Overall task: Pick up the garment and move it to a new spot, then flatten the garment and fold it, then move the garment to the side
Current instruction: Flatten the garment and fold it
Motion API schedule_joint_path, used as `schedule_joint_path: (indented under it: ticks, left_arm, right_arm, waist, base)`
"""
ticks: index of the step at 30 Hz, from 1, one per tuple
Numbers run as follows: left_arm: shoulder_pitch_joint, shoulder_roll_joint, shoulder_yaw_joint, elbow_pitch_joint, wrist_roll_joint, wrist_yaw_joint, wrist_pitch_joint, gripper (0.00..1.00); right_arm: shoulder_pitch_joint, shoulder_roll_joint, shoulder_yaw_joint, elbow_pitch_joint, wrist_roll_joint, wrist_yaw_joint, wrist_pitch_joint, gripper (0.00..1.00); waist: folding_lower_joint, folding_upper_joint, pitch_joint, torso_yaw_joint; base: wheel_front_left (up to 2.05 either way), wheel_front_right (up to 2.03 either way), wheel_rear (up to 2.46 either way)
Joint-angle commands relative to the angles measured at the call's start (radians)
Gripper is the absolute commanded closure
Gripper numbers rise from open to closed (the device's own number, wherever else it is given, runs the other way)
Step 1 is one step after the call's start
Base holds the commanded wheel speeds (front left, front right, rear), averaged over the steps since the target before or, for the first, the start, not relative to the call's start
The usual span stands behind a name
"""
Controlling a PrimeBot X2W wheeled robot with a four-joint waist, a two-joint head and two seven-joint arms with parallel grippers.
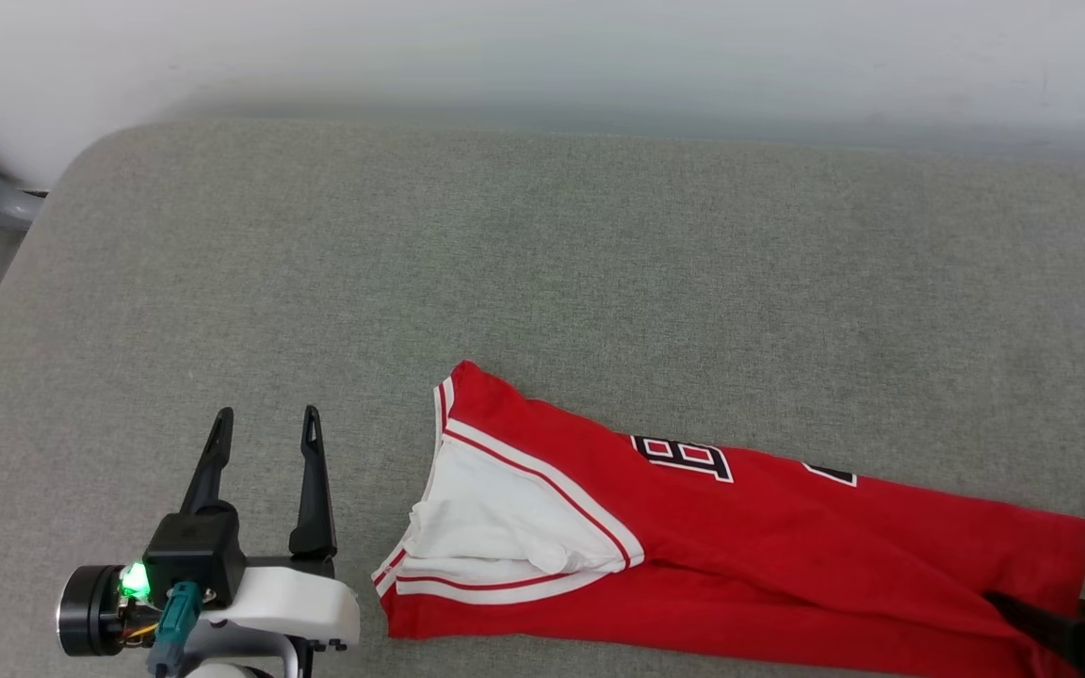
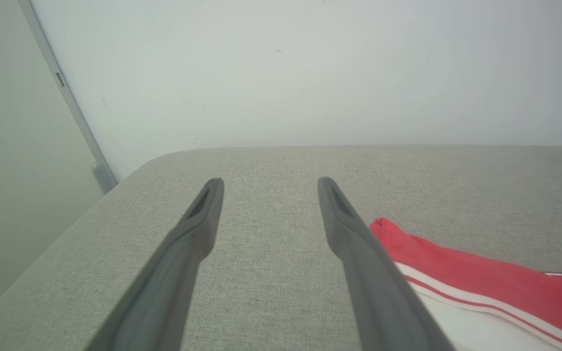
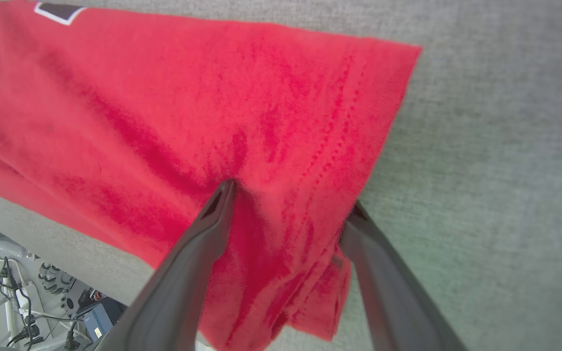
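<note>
Grey padded surface: garment lies as a long strip, axis left-right along the near edge, sleeve end left, hem end right. Right tool is spread, straddling the hem corner, tips pressing cloth, so it's the nearer arm. Left tool is spread, empty, just beside the sleeve end.

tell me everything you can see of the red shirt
The shirt is red jersey, folded into a long strip lying flat on the grey cushion. A white sleeve with red-and-white trim lies on top at one end; black white-edged numerals peek out mid-length. At the hem end the right gripper's open fingers straddle creased cloth.
</note>
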Motion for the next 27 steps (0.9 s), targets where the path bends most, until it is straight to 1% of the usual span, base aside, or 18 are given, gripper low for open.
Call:
schedule_joint_path:
  ticks: [1, 3, 4, 7, 12, 13, 14, 15, 20, 27]
  left_arm:
    - [0.029, -0.030, 0.031, -0.011, 0.034, -0.018, -0.005, 0.00]
    - [0.052, -0.059, 0.062, -0.022, 0.062, -0.037, -0.005, 0.00]
    - [0.052, -0.059, 0.062, -0.022, 0.062, -0.037, -0.005, 0.00]
    - [0.083, -0.101, 0.108, -0.036, 0.100, -0.067, -0.005, 0.00]
    - [0.126, -0.164, 0.176, -0.045, 0.161, -0.114, -0.005, 0.00]
    - [0.131, -0.178, 0.189, -0.049, 0.169, -0.124, -0.005, 0.00]
    - [0.136, -0.190, 0.204, -0.052, 0.180, -0.136, -0.005, 0.00]
    - [0.144, -0.200, 0.215, -0.052, 0.191, -0.148, -0.005, 0.00]
    - [0.171, -0.248, 0.266, -0.033, 0.248, -0.196, -0.005, 0.00]
    - [0.187, -0.284, 0.302, -0.013, 0.318, -0.249, -0.005, 0.00]
  right_arm:
    - [-0.003, 0.039, 0.036, 0.010, 0.009, 0.000, -0.011, 0.00]
    - [-0.008, 0.047, 0.056, 0.012, 0.014, 0.000, -0.026, 0.00]
    - [-0.008, 0.047, 0.056, 0.012, 0.014, 0.000, -0.026, 0.00]
    - [-0.014, 0.059, 0.093, 0.008, 0.021, 0.001, -0.050, 0.00]
    - [-0.021, 0.051, 0.137, 0.017, 0.016, 0.001, -0.106, 0.00]
    - [-0.022, 0.048, 0.143, 0.025, 0.012, 0.001, -0.117, 0.54]
    - [-0.025, 0.046, 0.148, 0.031, 0.012, 0.001, -0.129, 0.69]
    - [-0.030, 0.042, 0.152, 0.037, 0.012, 0.001, -0.141, 1.00]
    - [-0.050, 0.010, 0.158, 0.067, 0.014, 0.000, -0.197, 1.00]
    - [-0.075, -0.070, 0.144, 0.133, 0.006, -0.001, -0.242, 1.00]
  waist:
    - [-0.0001, -0.0001, -0.006, 0.006]
    - [-0.0001, -0.0001, -0.010, 0.010]
    - [-0.0001, -0.0001, -0.010, 0.010]
    - [-0.0001, -0.0001, -0.017, 0.012]
    - [-0.0001, -0.0001, -0.027, 0.011]
    - [-0.0001, -0.0001, -0.028, 0.011]
    - [-0.0001, -0.0001, -0.029, 0.010]
    - [-0.0001, -0.0001, -0.031, 0.009]
    - [-0.0001, -0.0001, -0.037, 0.002]
    - [-0.0001, -0.0001, -0.048, -0.004]
  base:
    - [0.00, 0.00, 0.00]
    - [0.00, 0.00, 0.00]
    - [0.00, 0.00, 0.00]
    - [0.00, 0.00, 0.00]
    - [0.00, 0.00, 0.00]
    - [0.00, 0.00, 0.00]
    - [0.00, 0.00, 0.00]
    - [0.00, 0.00, 0.00]
    - [0.00, 0.00, 0.00]
    - [0.00, 0.00, 0.00]
